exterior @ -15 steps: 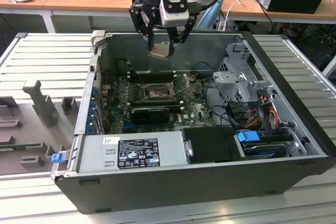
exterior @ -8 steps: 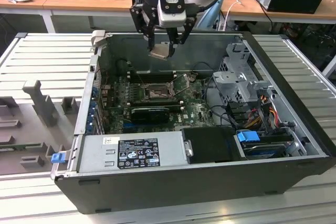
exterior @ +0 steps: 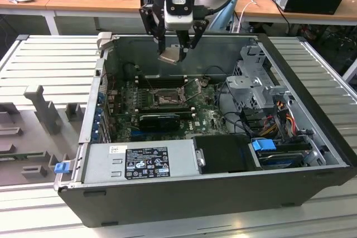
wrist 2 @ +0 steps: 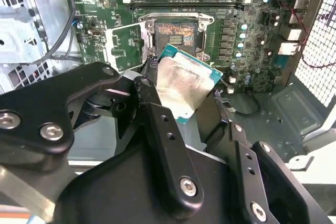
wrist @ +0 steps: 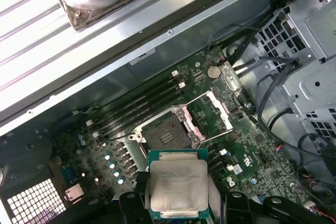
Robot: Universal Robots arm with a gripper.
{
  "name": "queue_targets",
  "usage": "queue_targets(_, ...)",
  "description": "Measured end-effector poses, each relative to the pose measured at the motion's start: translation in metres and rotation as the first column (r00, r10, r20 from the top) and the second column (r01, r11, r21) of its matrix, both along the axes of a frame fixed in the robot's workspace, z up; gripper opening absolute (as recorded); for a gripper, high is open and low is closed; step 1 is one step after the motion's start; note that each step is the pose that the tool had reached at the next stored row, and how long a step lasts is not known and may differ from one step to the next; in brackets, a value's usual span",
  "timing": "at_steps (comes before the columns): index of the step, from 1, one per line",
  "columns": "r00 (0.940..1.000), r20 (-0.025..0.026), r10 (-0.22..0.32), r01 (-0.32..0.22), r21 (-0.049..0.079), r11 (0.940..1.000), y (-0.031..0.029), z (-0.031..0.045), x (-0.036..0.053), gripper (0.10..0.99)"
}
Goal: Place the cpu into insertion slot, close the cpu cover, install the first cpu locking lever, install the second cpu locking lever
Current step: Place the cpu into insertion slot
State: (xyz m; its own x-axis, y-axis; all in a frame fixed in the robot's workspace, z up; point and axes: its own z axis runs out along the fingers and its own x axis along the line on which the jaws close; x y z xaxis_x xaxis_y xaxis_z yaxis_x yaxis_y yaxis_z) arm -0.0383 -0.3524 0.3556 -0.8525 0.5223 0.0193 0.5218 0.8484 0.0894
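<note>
The gripper hung over the open computer case, its two dark fingers clenched on the cpu, one on either edge of the chip. In the exterior view the chip sat tilted between the fingertips, its dull silver top catching the light, up near the height of the case's far rim and clear of everything below it. Down on the green motherboard lay the insertion slot, a black-framed square with its brownish pin field bare; nothing was seated in it. In the first wrist view the chip appeared just short of the slot, well apart from it in height. The cpu cover stood swung open on its hinge at one side of the slot, its window frame lifted off the socket. A row of long dark memory slots ran along the other side of the socket. Nearer the front of the case sat a grey power supply box with a label on top, and the case itself rested on a ribbed metal table.
</note>
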Motion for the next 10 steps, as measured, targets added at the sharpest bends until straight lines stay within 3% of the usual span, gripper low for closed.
queue_targets(4,0.9991,-0.0001,-0.041,0.041,0.0,0.9991,0.0,-0.0014,0.0,0.533)
queue_targets(10,0.9922,-0.0025,-0.124,0.124,0.0,0.9922,0.0,-0.005,0.0,0.533)
